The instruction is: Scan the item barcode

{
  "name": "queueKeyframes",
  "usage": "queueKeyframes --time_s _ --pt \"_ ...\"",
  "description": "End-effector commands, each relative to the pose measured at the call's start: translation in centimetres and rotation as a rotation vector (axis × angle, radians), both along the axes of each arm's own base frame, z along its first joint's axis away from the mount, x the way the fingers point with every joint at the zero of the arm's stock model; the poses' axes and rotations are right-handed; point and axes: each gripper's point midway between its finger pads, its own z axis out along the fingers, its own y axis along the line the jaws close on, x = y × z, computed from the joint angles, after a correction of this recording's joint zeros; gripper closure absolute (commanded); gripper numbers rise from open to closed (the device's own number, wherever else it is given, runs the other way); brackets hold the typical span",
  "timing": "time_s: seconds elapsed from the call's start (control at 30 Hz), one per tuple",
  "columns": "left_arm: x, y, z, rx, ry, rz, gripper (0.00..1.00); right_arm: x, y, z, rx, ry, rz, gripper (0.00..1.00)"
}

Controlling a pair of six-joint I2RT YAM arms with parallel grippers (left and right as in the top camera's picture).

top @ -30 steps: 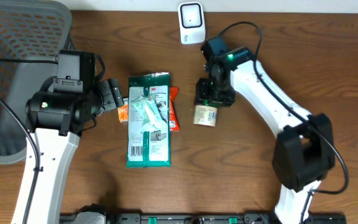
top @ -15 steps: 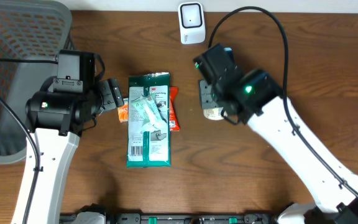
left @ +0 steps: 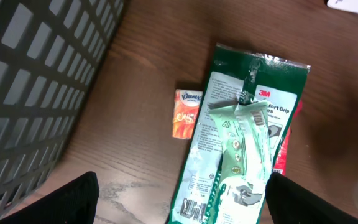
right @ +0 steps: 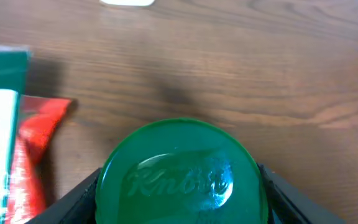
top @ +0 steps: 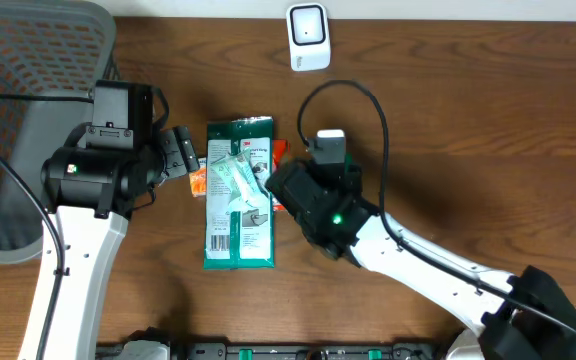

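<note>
Basket (top: 28,120) walling the left edge, packets (top: 238,200) heaped mid-table, scanner (top: 308,38) at the far edge, bare tabletop (top: 508,120) on the right.

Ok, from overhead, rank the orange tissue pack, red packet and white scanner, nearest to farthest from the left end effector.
1. orange tissue pack, just beside the left end effector.
2. red packet, past the green package.
3. white scanner, at the table's top edge.
</note>
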Motion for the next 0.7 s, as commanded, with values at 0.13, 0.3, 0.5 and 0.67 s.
queueKeyframes --time_s 0.13,0.3,0.5,0.67 --pt "0.1 0.2 0.7 0.01 -0.018 0.003 0.15 0.9 -3.4 -1.9 0.051 -0.141 -0.119 0.56" --pt "0.1 0.2 0.7 0.01 -0.018 0.003 0.15 0.6 -4.3 -3.2 0.055 -0.128 -0.124 0.47" --pt "0.1 0.2 0.7 0.01 -0.018 0.003 0.15 0.2 -2.8 -4.8 0.12 -0.036 -0.049 0.5" --pt "0.1 0.2 0.7 0.01 -0.018 0.003 0.15 0.1 -2.9 -4.9 0.113 -0.03 -0.049 0.48"
